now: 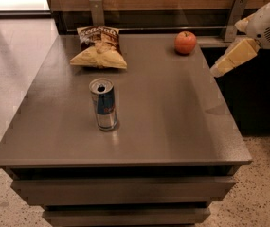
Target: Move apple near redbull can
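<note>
The apple sits near the far right corner of the worktop, well apart from the redbull can, which stands upright toward the left of the middle, closer to the near edge. A chip bag lies by the far edge, left of the apple. The gripper hangs just off the right edge, near the apple but not touching it; it is spread wide open.

The apple is likely firm and moderately heavy, with smooth, slightly slippery skin, and its round shape means it will roll if nudged. A hold across its widest part, at mid-height, seems safest. The can looks light and tall, so it may tip if bumped when the apple is set down.
</note>
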`<state>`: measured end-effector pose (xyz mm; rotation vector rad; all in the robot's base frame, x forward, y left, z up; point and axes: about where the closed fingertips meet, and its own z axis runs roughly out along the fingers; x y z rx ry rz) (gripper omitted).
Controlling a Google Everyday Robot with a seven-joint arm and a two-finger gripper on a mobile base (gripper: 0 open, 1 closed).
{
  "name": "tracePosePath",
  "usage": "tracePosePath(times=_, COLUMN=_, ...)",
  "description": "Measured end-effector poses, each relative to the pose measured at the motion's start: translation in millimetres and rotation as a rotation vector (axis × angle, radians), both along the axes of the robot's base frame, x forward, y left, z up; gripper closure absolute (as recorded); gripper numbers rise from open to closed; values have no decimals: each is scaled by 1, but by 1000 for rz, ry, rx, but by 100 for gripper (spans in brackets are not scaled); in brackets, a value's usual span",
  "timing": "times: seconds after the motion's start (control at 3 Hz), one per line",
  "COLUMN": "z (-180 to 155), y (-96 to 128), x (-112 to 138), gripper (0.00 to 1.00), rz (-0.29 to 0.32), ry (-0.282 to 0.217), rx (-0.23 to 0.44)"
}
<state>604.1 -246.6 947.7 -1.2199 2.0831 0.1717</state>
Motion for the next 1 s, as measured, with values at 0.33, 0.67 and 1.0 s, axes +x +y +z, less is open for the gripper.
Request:
tracePosePath(times=0.33, z=-42, y=13, x=79, gripper=0, rz=-21, ry=17, rx=87)
tracePosePath(times=0.67, z=-42, y=13, x=79, gripper=0, rz=-21, ry=18, rx=87)
tracePosePath(times=1.0, z=-54, y=22, x=95, gripper=0, rz=-12, ry=4, rx=103)
